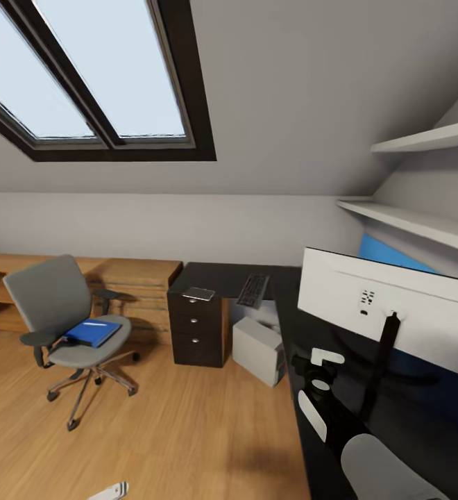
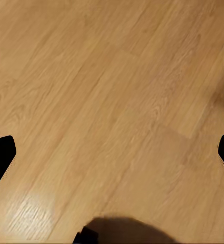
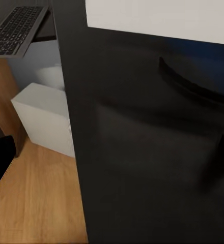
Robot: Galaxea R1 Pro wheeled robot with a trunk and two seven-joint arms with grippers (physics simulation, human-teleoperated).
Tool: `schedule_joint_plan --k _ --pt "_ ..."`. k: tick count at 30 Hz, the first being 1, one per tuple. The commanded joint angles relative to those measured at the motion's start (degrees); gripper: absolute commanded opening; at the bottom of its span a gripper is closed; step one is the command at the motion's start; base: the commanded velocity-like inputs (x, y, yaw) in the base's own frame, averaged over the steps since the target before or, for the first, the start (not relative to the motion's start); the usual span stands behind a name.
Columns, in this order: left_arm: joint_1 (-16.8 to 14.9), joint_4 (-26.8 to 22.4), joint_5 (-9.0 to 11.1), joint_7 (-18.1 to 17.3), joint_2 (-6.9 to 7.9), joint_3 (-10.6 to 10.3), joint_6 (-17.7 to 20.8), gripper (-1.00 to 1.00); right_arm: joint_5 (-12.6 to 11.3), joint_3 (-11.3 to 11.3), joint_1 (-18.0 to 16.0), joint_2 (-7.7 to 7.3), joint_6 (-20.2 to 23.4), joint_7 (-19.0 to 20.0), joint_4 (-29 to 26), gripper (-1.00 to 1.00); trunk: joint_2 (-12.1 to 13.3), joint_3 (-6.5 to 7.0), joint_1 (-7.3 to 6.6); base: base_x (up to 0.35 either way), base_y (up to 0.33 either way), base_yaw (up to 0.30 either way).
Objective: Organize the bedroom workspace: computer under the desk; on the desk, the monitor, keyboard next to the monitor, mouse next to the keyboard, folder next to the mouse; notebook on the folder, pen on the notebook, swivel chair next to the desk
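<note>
Folder (image 1: 92, 332): flat bright blue rectangle with a dark edge, lying on the seat of the swivel chair (image 1: 62, 305); a slim white item rests on its top face, too small to name with certainty
Handling, judged: light, stiff, thin; smooth cover likely slippery; best taken by pinching an overhanging edge at the seat front, since a flat top grasp offers no purchase
Notebook (image 1: 198, 294): small thin grey rectangle on the desk (image 1: 218, 276), above the drawer unit (image 1: 197, 329)
Keyboard (image 1: 254, 289): slim, black, on the desk just beside the notebook
Computer (image 1: 258, 349): pale box on the floor below the desk
Monitor (image 1: 395, 316): on the desk's near wing, pale back toward the camera
Left gripper (image 2: 112, 152): fingertips well apart over bare plank floor, holding nothing
Right gripper (image 3: 112, 162): spread wide over the black desk top, empty
</note>
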Motion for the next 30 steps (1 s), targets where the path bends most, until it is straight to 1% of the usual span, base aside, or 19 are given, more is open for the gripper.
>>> schedule_joint_plan --k 1,6,26,30 --pt "-0.03 -0.11 0.38 0.50 0.07 -0.02 0.16 1.00 -0.62 0.40 -0.07 -0.04 -0.26 -0.38 0.03 1.00 0.34 0.08 -0.17 0.340 0.124 0.000" --pt "-0.05 -0.12 0.38 0.50 0.09 0.33 0.17 1.00 -0.61 0.46 -0.07 -0.04 -0.27 -0.25 0.08 1.00 2.34 0.98 -1.27 0.340 0.127 0.000" --pt "-0.05 -0.10 0.38 0.50 0.07 0.63 0.18 1.00 -0.48 0.49 -0.07 -0.04 -0.28 -0.09 0.09 1.00 10.36 4.57 -5.66 0.340 0.131 0.000" --pt "-0.05 -0.12 0.31 0.56 0.01 0.91 0.11 1.00 -0.47 0.49 -0.07 -0.04 -0.28 -0.07 0.10 1.00 10.36 4.57 -5.66 0.321 0.067 0.000"
